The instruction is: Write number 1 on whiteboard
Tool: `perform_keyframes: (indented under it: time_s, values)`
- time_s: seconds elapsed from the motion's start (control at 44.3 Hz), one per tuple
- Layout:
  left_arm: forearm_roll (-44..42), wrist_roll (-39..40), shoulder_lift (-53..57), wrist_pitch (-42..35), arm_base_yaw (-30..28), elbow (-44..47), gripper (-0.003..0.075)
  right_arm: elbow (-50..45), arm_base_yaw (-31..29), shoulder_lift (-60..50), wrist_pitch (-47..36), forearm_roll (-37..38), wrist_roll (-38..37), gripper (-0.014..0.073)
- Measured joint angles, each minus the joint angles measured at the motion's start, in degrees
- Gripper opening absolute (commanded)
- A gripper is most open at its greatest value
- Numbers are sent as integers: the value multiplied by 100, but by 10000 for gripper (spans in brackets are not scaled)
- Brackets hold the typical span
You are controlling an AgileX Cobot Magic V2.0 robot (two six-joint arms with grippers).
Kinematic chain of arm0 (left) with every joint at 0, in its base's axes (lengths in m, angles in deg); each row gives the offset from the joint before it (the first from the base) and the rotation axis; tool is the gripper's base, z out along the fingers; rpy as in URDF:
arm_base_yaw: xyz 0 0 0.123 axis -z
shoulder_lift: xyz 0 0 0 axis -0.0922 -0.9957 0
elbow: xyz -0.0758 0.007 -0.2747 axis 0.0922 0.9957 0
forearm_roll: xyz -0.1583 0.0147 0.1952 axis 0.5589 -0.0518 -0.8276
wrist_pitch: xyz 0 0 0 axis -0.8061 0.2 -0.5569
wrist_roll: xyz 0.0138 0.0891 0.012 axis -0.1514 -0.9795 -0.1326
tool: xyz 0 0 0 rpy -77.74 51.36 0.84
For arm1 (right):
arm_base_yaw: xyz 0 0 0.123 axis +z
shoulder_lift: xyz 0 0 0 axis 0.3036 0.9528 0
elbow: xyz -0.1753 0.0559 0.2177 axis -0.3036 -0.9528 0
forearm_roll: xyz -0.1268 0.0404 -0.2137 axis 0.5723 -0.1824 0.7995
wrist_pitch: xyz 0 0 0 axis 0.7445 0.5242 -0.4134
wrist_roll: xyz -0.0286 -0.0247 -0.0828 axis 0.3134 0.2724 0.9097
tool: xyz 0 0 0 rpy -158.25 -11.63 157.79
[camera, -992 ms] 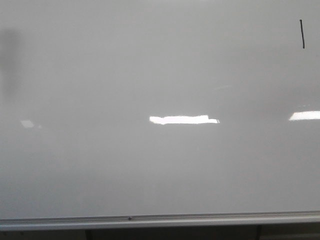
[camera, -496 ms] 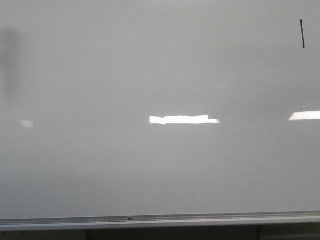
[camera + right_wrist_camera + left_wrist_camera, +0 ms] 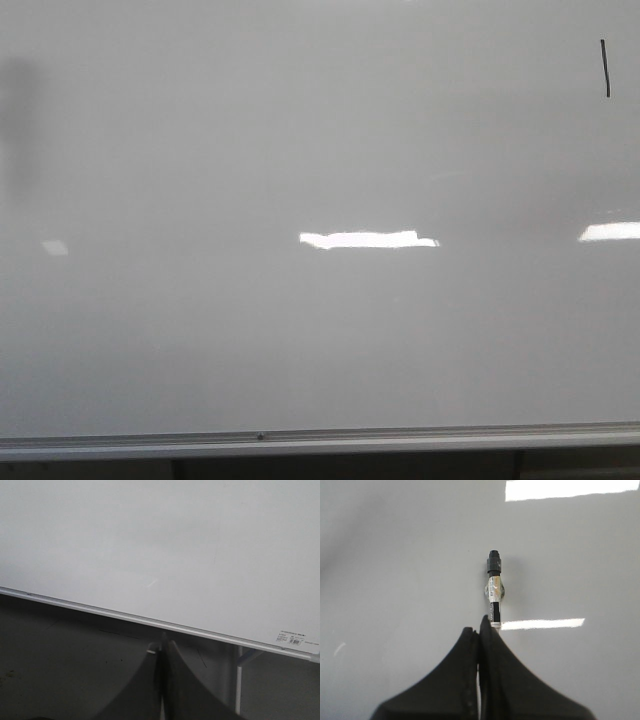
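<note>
The whiteboard [image 3: 300,150] fills the front view, pale grey and glossy, with a silver strip [image 3: 300,440] along its bottom edge. The number 1 [image 3: 605,68] is a short black stroke at the board's upper right. Neither gripper shows in the front view. In the left wrist view my left gripper [image 3: 481,630] is shut and empty; beyond it a marker [image 3: 494,587] lies flat on the whiteboard [image 3: 395,555], its black cap end pointing up in the picture. In the right wrist view my right gripper [image 3: 161,647] is shut and empty, below the whiteboard's bottom strip [image 3: 150,621].
Bright rectangular light reflections [image 3: 368,239] lie on the board. A faint dark shadow [image 3: 20,120] sits at the board's left. Below the board are a dark floor [image 3: 60,655] and a metal stand leg [image 3: 238,685]. A small label [image 3: 292,639] is on the board's lower corner.
</note>
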Motion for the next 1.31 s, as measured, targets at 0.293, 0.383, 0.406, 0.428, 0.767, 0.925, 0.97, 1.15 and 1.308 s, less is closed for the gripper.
perform_keyframes:
  time_s: [0.293,0.383,0.406,0.428,0.767,0.925,0.97,1.15,1.308]
  values:
    - [0,0,0,0,0,0,-19,0,0,0,0,0,0,-69]
    - [0,0,0,0,0,0,-19,0,0,0,0,0,0,-69]
    - [0,0,0,0,0,0,-19,0,0,0,0,0,0,-69]
    - [0,0,0,0,0,0,-19,0,0,0,0,0,0,-69]
    - [0,0,0,0,0,0,-19,-812,-597,-924,-712,-171,21,-67]
    - [0,0,0,0,0,0,-20,-1960,-1009,-1717,-2102,-314,260,-67]
    - [0,0,0,0,0,0,-19,-2288,-1093,-1933,-2406,-328,286,-67]
    - [0,0,0,0,0,0,-19,-3551,-1331,-2608,-3652,-349,321,-68]
    - [0,0,0,0,0,0,-19,-4344,-1461,-2659,-4339,-349,321,-68]
